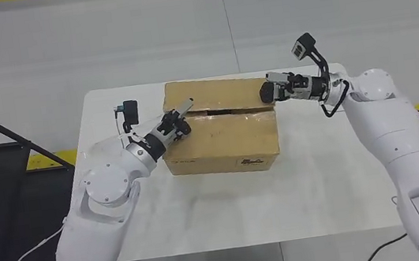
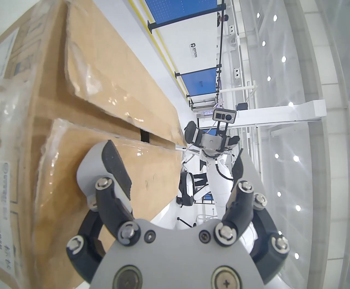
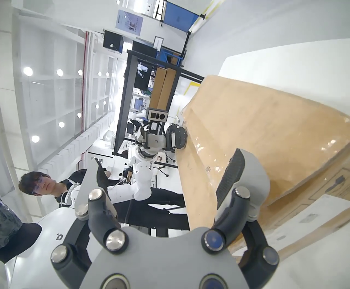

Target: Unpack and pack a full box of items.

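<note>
Sitting on the white table (image 1: pixel 320 187), the cardboard box (image 1: pixel 223 141) has its top flaps down, with a thin dark gap at the seam. The left gripper (image 2: pixel 177 167) angles in low over the box's left end — jaws spread, nothing held. The right gripper (image 1: pixel 266 91) hovers at the far right corner — spread wide too.

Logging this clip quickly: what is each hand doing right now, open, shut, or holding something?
Left hand: open, holding nothing, at one end of the box top.
Right hand: open, holding nothing, at the opposite end.
</note>
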You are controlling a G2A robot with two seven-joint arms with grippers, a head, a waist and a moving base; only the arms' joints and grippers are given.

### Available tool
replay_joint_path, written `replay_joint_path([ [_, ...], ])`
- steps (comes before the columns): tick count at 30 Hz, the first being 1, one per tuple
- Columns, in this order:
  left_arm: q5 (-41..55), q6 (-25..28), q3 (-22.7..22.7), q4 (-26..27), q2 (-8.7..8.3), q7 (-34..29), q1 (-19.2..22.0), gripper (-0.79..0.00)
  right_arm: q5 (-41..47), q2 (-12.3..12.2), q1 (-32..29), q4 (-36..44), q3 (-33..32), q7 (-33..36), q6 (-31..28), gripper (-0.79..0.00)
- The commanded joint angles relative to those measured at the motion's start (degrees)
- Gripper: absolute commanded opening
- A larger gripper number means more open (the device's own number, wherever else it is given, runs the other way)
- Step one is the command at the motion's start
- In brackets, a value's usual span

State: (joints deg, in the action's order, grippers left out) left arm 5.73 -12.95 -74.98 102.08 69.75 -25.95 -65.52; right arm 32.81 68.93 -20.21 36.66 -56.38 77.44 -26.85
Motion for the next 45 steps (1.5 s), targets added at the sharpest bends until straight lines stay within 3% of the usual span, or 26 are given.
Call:
replay_joint_path([
  [1, -0.3, 0.1, 0.1, -0.1, 0.02, 0.4, 0.0, 0.0, 0.4, -0.3, -0.7, 0.6, -0.2, 0.7, 0.7, 0.0],
  [6, -0.5, 0.1, 0.3, -0.3, 0.04, 0.7, -0.2, 0.0, 4.7, -0.6, -2.7, 4.2, -1.0, 3.1, 3.1, 0.0],
  [11, -0.7, 0.0, 0.5, -0.3, 0.06, 0.8, -0.2, 0.0, 3.5, -1.0, -3.4, 5.9, -0.6, 3.5, 3.5, 0.0],
  [23, -1.2, 0.4, -1.3, 3.0, -0.05, 3.4, -1.5, 0.0, 2.1, -0.5, -3.1, 2.9, 1.3, 3.5, 3.5, 0.0],
  [29, 0.0, 0.7, -4.9, 5.6, -0.1, 8.4, -3.8, 0.0, 1.6, 0.1, -2.6, 1.3, 2.3, 2.8, 2.8, 0.0],
  [38, 4.1, -0.2, -11.6, 7.2, 0.26, 21.4, -9.5, 0.0, 1.6, 0.5, -2.2, 0.2, 2.9, 2.6, 2.6, 0.0],
  [45, 4.1, -0.2, -11.6, 7.2, 0.26, 21.4, -9.5, 0.0, 1.6, 0.5, -2.2, 0.2, 2.9, 2.6, 2.6, 0.0],
])
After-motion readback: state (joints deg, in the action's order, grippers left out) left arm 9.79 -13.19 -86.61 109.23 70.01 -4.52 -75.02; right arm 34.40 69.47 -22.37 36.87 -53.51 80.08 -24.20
